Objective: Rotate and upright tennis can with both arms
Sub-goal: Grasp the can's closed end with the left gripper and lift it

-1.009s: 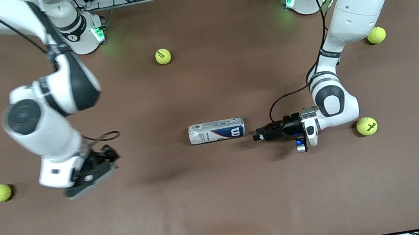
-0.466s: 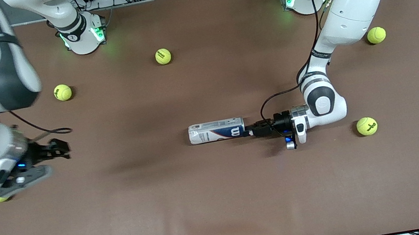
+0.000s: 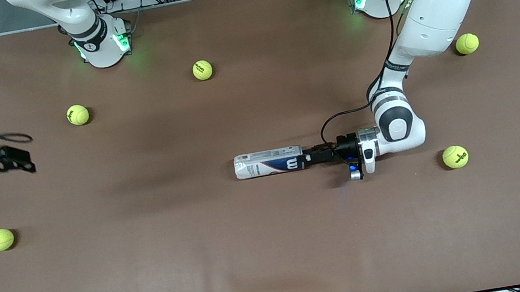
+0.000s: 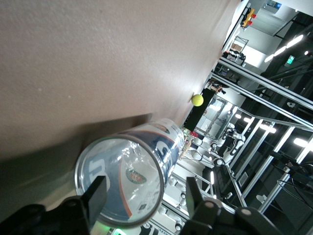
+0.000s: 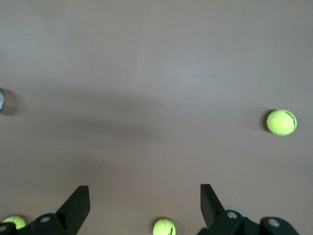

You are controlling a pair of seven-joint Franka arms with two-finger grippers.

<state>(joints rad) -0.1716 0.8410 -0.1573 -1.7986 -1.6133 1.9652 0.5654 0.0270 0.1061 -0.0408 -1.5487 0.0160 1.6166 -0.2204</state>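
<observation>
1. Tennis can (image 3: 268,162) lies on its side near the middle of the brown table (image 3: 277,249), its long axis running from the right arm's end toward the left arm's end, with the "W" end pointing at the left arm.

2. My left tool (image 3: 308,157) sits low at that "W" end, lined up with the can's axis. In the left wrist view the can's round end (image 4: 120,180) fills the gap, one finger (image 4: 94,195) on each side of it.

3. The left tool's jaws are partly open around the rim. I cannot tell whether the pads touch the can, so I don't count it as gripped.

4. My right tool (image 3: 15,158) hangs over the table's edge at the right arm's end, well apart from the can, jaws spread wide with nothing between them. That arm is moving.

5. The left arm is plainly the nearer one. I judge the next move is to close on the can's end, then swing it upright.

6. Five tennis balls lie scattered about; the closest (image 3: 455,156) sits beside the left arm's wrist, nearer the front camera.
</observation>
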